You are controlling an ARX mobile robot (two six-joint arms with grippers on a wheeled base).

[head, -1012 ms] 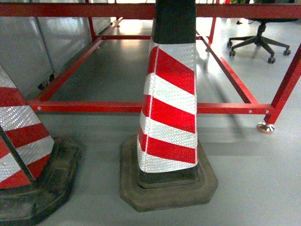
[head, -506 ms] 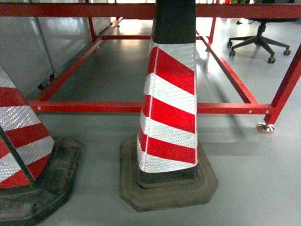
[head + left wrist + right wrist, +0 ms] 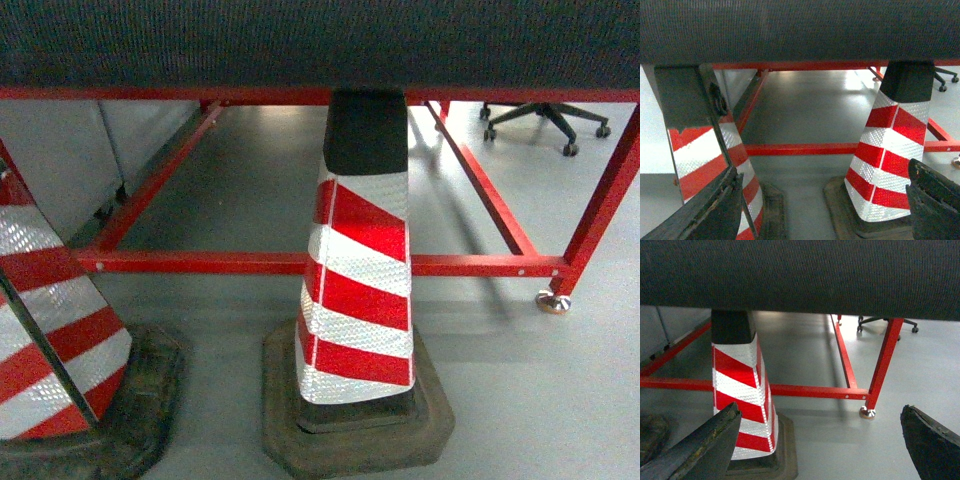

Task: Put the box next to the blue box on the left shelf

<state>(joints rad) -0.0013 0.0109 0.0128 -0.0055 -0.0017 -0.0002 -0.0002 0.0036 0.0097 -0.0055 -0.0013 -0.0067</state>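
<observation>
Both grippers, left [image 3: 820, 210] and right [image 3: 820, 450], hang released and empty; cones [image 3: 358, 270] and a red frame [image 3: 300, 263] stand ahead, no box visible.

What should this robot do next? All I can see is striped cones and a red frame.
Probably back off or turn to look for the crate; it doesn't show in any view. Ahead stand a striped cone, a second cone on the left and a red frame under a dark shelf. Both the left gripper and the right gripper are open and empty.

All 3 cams low, facing cone [image 3: 358, 250]
</observation>
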